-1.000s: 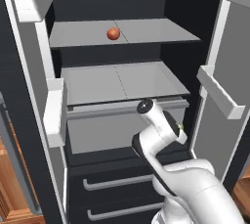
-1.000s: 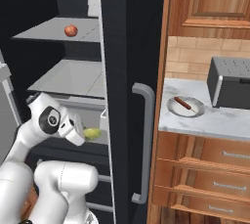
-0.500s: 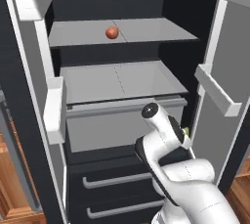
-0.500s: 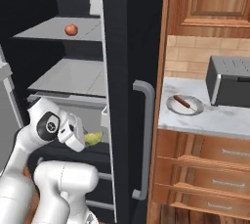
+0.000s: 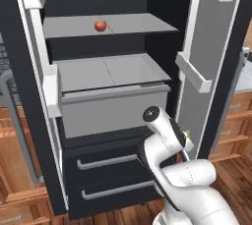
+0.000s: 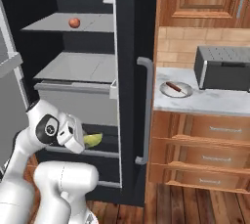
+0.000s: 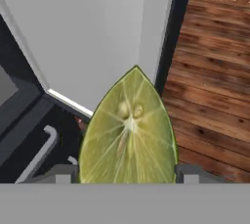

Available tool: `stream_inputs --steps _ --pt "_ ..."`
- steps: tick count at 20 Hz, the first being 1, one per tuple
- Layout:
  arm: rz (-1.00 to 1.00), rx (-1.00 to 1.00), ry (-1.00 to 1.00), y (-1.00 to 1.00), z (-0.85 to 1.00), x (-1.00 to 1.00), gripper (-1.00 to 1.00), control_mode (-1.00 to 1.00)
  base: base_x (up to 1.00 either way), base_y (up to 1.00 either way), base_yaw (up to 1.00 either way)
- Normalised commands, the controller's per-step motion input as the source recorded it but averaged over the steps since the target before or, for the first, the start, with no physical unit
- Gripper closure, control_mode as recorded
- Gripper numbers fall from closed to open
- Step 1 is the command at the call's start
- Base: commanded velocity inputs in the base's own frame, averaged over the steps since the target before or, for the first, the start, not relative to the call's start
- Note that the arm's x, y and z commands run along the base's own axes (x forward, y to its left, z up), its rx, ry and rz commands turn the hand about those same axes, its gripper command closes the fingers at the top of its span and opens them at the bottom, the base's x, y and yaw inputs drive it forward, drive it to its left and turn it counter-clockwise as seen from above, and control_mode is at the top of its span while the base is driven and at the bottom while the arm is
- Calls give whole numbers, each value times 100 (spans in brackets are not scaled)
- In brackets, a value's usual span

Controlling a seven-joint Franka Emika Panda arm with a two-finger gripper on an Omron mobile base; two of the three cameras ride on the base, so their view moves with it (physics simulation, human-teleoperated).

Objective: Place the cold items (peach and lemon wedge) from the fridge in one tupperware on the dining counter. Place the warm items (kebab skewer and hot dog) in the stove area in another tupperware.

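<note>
Lowered and drawn back from the fridge (image 5: 29, 121), the lemon wedge (image 7: 128, 130) is carried clamped in the gripper (image 6: 78, 137).

Left base view: the peach (image 5: 100, 25) is left on the upper shelf (image 5: 147, 22), toward its front edge. Right base view: the wedge is seen just beside the freezer drawers, the kebab skewer (image 6: 174, 87) on a plate (image 6: 166, 92) near the counter's left edge. Hand view: the wedge is pinched from both sides, presumably for the trip to the dining counter.

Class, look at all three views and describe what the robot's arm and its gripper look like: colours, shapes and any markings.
The arm is glossy white, built of thick rounded segments, with a dark round cap at one joint. The gripper has a boxy white body with dark trim. Its fingertips are small, squarish and dark grey. No cables or lettering can be made out.
</note>
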Motion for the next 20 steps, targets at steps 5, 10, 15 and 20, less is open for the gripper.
stream_inputs --steps 5,10,15,20 --pt "0 0 0 0 0 0 100 100 -84 2 -30" --pt "0 0 0 0 0 0 100 100 -87 0 -47" --pt "0 0 0 0 0 0 100 100 -71 0 -50" --pt "0 0 0 0 0 0 100 100 -68 0 -50"
